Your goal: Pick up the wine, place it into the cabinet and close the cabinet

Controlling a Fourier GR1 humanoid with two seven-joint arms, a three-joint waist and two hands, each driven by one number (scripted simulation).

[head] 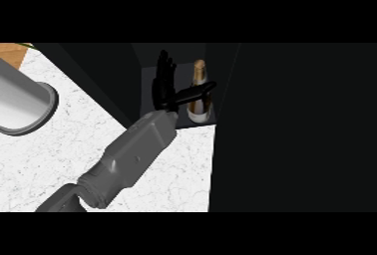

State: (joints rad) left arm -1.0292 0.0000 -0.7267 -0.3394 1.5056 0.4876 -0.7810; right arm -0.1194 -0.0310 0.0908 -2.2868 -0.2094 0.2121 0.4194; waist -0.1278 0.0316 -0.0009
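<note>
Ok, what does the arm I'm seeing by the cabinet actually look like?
Only one arm shows, the left. Its forearm is a smooth grey casing, rounded and bulky, narrowing toward the wrist, with a darker grey section near the elbow. The left hand is all black, with slim fingers and a thicker thumb. No cables, markings or sleeves are visible.

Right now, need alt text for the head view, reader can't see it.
The robot's left hand, fingers straight, reaches into a dark open cabinet next to a wine bottle standing inside, its thumb crossing in front of the bottle. The grey forearm stretches over a white marbled counter; a grey cylindrical container stands at the left edge.
</note>
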